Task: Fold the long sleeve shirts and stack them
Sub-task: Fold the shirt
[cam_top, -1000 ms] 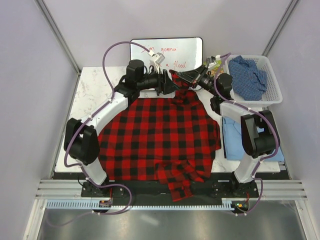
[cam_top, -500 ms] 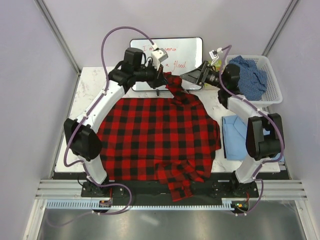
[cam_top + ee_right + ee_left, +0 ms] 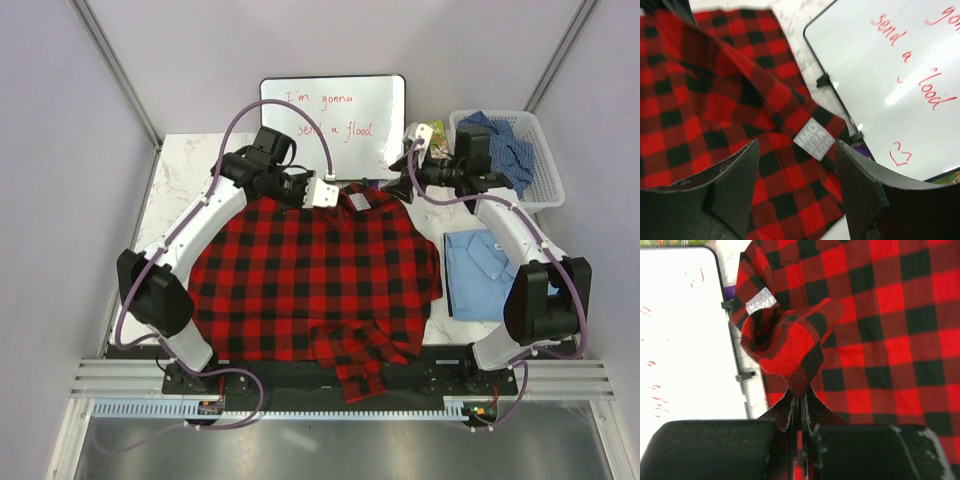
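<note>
The red-and-black checked flannel [image 3: 310, 280] lies spread over the middle of the table, and one sleeve [image 3: 360, 365] is bunched at the near edge. My left gripper [image 3: 335, 192] is at the collar, shut on a fold of the flannel [image 3: 790, 345] that bulges beyond its tips [image 3: 801, 392]. My right gripper [image 3: 397, 187] hovers open just right of the collar. Below its spread jaws [image 3: 796, 145] is the white label [image 3: 813, 139]. A folded light blue shirt [image 3: 485, 262] lies at the right. The darker blue speckled shirt [image 3: 505, 150] is in the basket.
A whiteboard [image 3: 335, 115] with red writing leans at the back, close behind both grippers. The white basket [image 3: 545, 195] stands at the back right corner. Bare marble tabletop [image 3: 180, 190] shows at the back left.
The right gripper has let go of the flannel's collar and drawn back to the right. The left gripper has shut on the collar fabric and brought it down; the raised part now lies lower.
</note>
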### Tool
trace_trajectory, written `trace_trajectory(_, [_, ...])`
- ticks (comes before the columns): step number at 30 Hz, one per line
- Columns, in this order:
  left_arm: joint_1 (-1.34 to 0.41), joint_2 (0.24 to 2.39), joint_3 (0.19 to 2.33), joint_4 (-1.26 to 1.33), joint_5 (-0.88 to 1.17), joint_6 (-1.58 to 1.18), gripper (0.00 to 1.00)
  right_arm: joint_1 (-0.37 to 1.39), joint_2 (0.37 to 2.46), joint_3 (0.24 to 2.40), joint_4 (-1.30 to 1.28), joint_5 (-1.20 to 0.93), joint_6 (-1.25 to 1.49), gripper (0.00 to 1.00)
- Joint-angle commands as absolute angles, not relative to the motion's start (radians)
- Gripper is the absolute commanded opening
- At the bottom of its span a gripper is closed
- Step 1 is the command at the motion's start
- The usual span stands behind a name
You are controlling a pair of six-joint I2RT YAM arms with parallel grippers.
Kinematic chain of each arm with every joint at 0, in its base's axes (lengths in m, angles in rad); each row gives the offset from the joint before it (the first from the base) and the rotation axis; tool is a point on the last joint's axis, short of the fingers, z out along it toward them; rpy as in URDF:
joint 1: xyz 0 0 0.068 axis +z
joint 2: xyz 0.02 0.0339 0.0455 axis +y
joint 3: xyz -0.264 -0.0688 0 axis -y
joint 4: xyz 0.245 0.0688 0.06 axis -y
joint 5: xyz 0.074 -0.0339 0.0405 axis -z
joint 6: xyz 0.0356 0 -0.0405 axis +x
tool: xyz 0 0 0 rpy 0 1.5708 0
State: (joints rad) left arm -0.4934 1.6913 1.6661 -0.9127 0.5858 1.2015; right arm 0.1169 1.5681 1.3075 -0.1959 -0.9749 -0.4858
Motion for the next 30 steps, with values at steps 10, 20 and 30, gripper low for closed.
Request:
trace_trajectory(10, [-0.520, 1.565, 1.634, -0.879, 0.574, 1.531, 0.02, 0.324, 1.546, 0.966, 0.191, -0.775, -0.739, 0.72])
trace_trajectory(20, [-0.520, 1.536, 1.612, -0.876, 0.592, 1.529, 0.02, 0.348, 1.656, 1.055, 0.302, -0.710, -0.658, 0.63])
trace_trajectory(30, [-0.517, 1.470, 1.582, -0.856, 0.615, 1.545, 0.02, 0.390, 1.741, 1.132, 0.272, -0.715, -0.682, 0.39])
